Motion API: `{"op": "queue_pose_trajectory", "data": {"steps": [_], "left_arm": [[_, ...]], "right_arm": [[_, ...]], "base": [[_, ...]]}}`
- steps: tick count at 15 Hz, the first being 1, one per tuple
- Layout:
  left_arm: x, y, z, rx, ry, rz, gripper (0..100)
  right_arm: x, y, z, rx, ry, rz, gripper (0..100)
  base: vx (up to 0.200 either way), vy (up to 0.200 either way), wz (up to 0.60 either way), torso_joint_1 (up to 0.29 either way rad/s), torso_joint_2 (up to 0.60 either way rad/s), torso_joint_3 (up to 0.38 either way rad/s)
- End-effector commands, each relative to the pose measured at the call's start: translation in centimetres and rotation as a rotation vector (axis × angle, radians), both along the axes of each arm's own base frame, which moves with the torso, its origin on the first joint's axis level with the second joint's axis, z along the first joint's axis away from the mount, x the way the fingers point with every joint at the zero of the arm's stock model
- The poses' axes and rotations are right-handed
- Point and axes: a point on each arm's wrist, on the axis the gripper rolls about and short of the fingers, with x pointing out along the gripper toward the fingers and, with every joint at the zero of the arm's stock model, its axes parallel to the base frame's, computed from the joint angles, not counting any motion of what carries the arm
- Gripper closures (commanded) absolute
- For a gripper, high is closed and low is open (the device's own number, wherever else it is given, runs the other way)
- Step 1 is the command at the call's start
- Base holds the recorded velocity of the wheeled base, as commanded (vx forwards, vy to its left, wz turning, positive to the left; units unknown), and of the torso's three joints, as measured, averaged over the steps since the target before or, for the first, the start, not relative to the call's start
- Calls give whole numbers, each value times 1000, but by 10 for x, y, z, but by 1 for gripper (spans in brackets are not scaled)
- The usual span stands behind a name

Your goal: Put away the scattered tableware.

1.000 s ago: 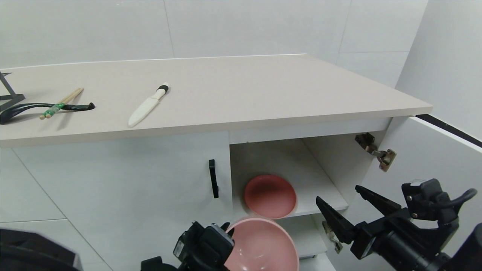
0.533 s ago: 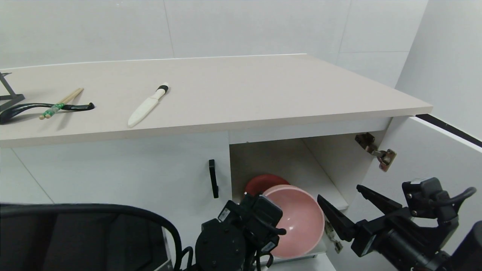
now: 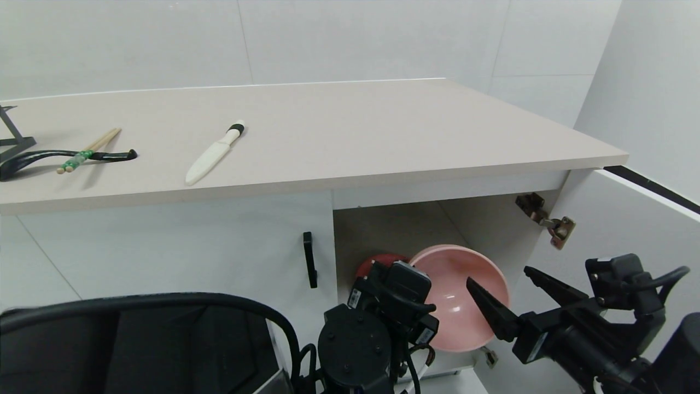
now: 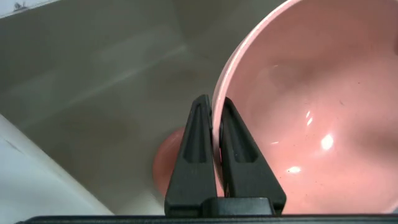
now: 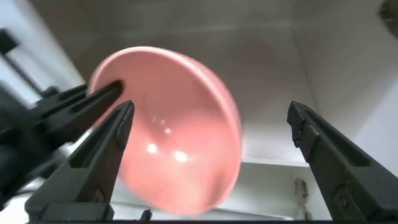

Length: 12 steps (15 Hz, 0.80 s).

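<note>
Left gripper [image 4: 212, 118] clenched on the rim of the pink bowl [image 3: 454, 284], one finger inside the wall and one outside. The bowl is tipped up on edge with its hollow facing out of the cabinet [image 3: 492, 230]. Change over the last second: the bowl began low, in front of and below the cabinet opening. Half a second on it had climbed to the shelf's front lip. Now it sits up in the mouth of the cabinet, over the shelf. The red dish [image 3: 377, 261], lying deeper in the cabinet, was in full sight then; now only a sliver shows past the bowl. Reading: the carry is nearly over, and what remains is probably levelling the bowl, setting it on or beside the red dish, and letting go (not yet done, grip is firm). Right gripper [image 3: 499, 274] has barely shifted. It hangs spread wide and holding nothing, just outside the cabinet by the swung-open cabinet door [image 3: 618, 219]. On the countertop [image 3: 355, 131] above the cabinet, a knife [image 3: 214, 153], chopsticks [image 3: 87, 150] and a black-handled utensil [image 3: 65, 156] lie where they were, so there is more to stow.
</note>
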Motion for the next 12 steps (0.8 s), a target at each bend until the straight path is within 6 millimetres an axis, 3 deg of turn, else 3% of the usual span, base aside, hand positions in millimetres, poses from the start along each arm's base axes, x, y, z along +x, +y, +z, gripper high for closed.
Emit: {"op": "queue_pose_trajectory", "data": {"steps": [1, 7, 12], "left_arm": [[-4, 2, 11, -28, -11, -7, 100], [-3, 16, 36, -91, -32, 12, 100], [-6, 27, 35, -80, -13, 17, 100]], "right_arm": [[4, -2, -2, -8, 8, -23, 0], [6, -3, -5, -19, 19, -34, 0], [8, -4, -7, -26, 24, -47, 0]], "base": [[0, 0, 0, 0, 0, 0], [0, 0, 0, 0, 0, 0], [0, 0, 0, 0, 0, 0]]}}
